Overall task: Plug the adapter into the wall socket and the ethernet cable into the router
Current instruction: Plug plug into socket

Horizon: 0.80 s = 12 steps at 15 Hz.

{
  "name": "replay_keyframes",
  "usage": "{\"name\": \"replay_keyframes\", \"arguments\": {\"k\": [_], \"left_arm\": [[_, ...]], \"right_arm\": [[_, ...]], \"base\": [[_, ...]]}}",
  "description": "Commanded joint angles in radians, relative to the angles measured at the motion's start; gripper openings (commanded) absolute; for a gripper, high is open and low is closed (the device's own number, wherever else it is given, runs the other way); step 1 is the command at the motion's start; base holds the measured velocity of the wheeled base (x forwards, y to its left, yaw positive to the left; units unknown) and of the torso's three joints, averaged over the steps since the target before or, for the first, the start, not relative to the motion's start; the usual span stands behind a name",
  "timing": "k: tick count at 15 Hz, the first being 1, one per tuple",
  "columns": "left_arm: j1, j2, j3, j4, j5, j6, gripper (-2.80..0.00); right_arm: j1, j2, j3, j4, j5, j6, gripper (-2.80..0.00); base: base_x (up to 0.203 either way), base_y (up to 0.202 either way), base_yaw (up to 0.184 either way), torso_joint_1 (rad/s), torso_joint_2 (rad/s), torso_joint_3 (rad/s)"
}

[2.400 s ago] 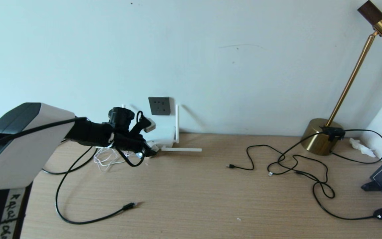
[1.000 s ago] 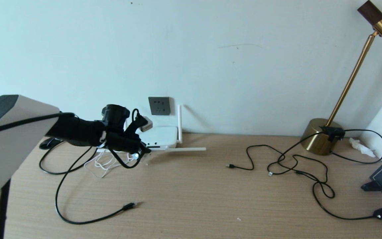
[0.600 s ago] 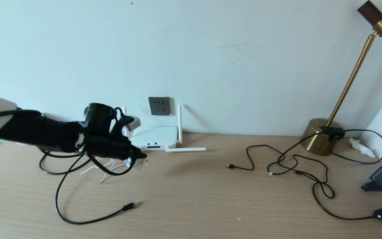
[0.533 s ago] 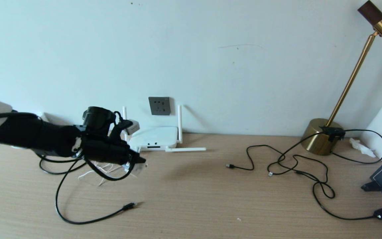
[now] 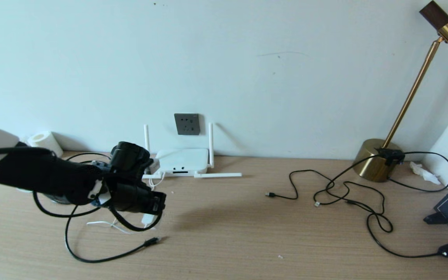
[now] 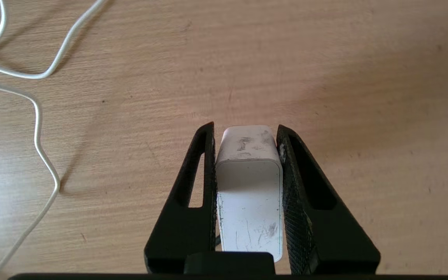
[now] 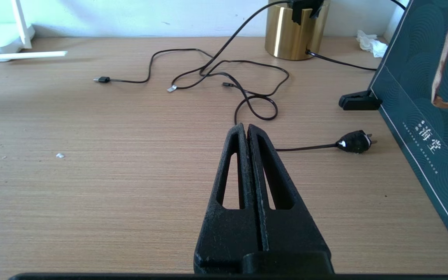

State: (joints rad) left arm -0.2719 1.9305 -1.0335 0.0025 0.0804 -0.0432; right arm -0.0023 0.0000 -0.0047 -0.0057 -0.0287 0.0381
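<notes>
Head view: the left pincer (image 5: 151, 212) hangs over the wooden desk (image 5: 247, 241), in front of the flat white router (image 5: 181, 160) under the dark grey wall socket (image 5: 187, 124).

Left wrist view: its jaws clamp the small scuffed white adapter (image 6: 248, 175).

Right wrist view: the right pincer (image 7: 246, 130) is fully closed, empty; a dark teal box (image 7: 422, 116) bears "海堂".

Adapter (image 6: 249, 182) prongs hidden from view

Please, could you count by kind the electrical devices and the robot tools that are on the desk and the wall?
router: 1
adapter: 1, held in the left tool
wall socket: 1
lamp: 1
tool: 2, the left tool and the right tool, which is shut over the desk
Total: 6
</notes>
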Motion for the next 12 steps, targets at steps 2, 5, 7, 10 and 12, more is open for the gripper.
{"name": "replay_keyframes", "arguments": {"k": [2, 5, 7, 10, 12], "left_arm": [[0.004, 0.045, -0.034, -0.004, 0.017, -0.065, -2.8], [0.01, 0.077, -0.072, -0.01, 0.025, -0.072, -2.8], [0.015, 0.104, -0.085, -0.02, 0.03, -0.071, -2.8], [0.036, 0.152, -0.112, -0.044, 0.032, -0.07, -2.8], [0.036, 0.159, -0.119, -0.044, 0.033, -0.069, -2.8]], "right_arm": [[-0.001, 0.0, 0.0, 0.0, 0.0, 0.0, -2.8], [0.0, 0.0, 0.0, 0.0, 0.0, 0.0, -2.8], [0.001, 0.002, 0.0, 0.0, 0.0, 0.0, -2.8], [0.001, 0.0, 0.0, 0.0, 0.0, 0.0, -2.8], [0.001, 0.001, 0.0, 0.0, 0.0, 0.0, -2.8]], "base": [[0.0, 0.0, 0.0, 0.0, 0.0, 0.0], [0.0, 0.0, 0.0, 0.0, 0.0, 0.0], [0.0, 0.0, 0.0, 0.0, 0.0, 0.0], [0.0, 0.0, 0.0, 0.0, 0.0, 0.0], [0.0, 0.0, 0.0, 0.0, 0.0, 0.0]]}}
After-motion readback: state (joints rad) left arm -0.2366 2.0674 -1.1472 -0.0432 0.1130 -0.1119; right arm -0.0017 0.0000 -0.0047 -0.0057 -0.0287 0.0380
